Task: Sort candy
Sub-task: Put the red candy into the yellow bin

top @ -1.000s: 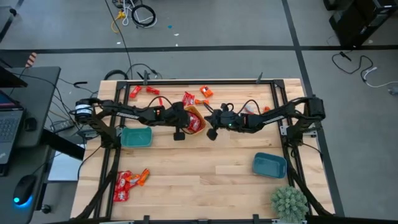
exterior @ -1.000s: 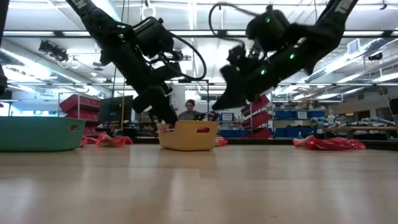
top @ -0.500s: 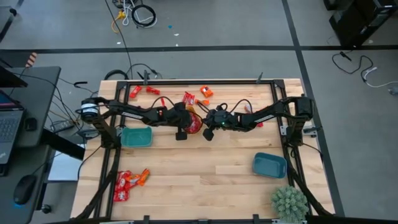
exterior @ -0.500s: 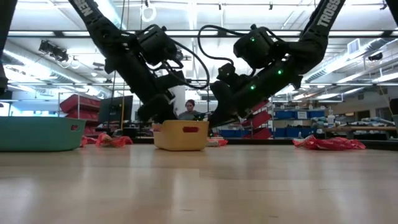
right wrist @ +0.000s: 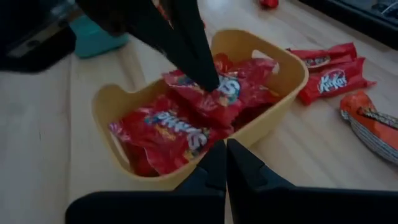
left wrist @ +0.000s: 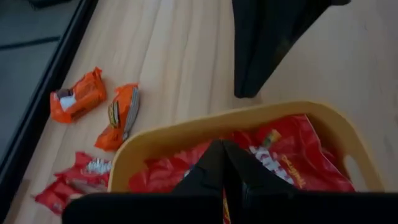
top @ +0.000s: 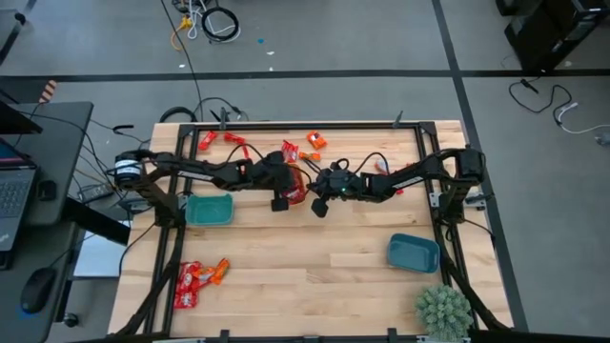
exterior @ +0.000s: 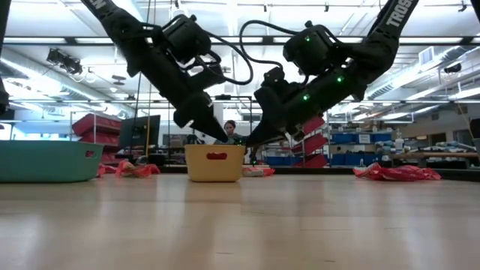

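Right wrist view alone reads red candy (right wrist: 186, 118) labels, both claws closed, empty.

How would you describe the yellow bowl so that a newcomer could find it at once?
Look at the middle of the wooden table, towards its far edge, where the two arms meet. The yellow bowl sits between them, holding red candy. The other bowls are teal, and stand nearer the table's sides.
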Available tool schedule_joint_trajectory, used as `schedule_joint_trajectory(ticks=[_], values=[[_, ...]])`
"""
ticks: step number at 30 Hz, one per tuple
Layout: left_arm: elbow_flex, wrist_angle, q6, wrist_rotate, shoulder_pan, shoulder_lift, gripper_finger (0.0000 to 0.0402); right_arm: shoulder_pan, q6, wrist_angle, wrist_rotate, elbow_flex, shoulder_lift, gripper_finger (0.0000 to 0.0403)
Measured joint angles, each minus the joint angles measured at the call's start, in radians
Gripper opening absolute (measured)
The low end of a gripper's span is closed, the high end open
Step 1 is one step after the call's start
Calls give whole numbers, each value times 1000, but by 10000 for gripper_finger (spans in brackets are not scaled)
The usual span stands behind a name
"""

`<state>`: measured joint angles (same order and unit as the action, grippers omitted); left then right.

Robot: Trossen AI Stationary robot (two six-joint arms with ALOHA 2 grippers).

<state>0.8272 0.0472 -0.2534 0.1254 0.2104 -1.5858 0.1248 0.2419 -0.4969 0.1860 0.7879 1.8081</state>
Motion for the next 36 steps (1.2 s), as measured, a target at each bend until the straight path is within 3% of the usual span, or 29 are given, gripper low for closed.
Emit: schedule_joint_trajectory(ticks=[9, 16, 24, 30, 36], values=[[-1, -229, 116, 30, -3, 111, 0, -1, -35, 42, 0, -1, -12, 0], [-1, -493, 198, -7, -107, 255, 0, -1, -66, 42, 1, -1, -12, 0], [-1, -820, 552, -57, -279, 375, 0, -1, -88, 33, 1, -2, -12, 0], [-1, -907, 790, -153, -348, 357, 1, -14, -89, 10, -5, -2, -12, 0], [-1, -993, 979, -217, -518, 357, 1, -45, -90, -2, -7, -2, -12, 0]])
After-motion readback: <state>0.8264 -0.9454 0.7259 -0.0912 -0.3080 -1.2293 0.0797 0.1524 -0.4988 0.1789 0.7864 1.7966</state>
